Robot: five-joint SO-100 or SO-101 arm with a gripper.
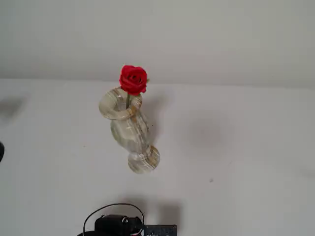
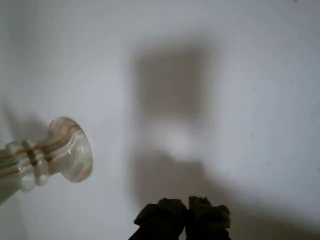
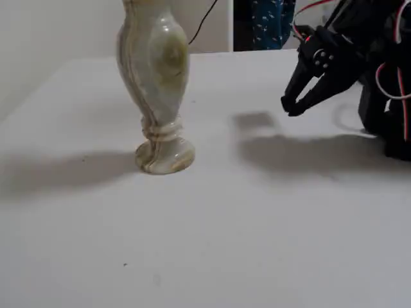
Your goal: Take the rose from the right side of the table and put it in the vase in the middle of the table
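Gripper (image 3: 292,107) up off the table (image 3: 257,244), tips drawn together, nothing between them. Same story in the wrist view: two dark fingertips (image 2: 162,217) side by side at the bottom edge, pressed close, carrying nothing. Hovering above its own shadow, well apart from the vase (image 3: 156,83) in the side fixed view.

Out to the vase now: upright on its round foot, mid-table, marbled cream with brown streaks, nothing touching it. Foot visible in the wrist view too (image 2: 72,150), off to the left of the fingertips.

And the rose (image 1: 133,79), sitting in the vase mouth, red bloom poking just above the flared rim, a short length of stem dropping inside. Bloom leaning toward the rim's far edge, looks settled.

By the look of it, job done: flower placed, grip released, arm clear. Nothing left but parking the arm.
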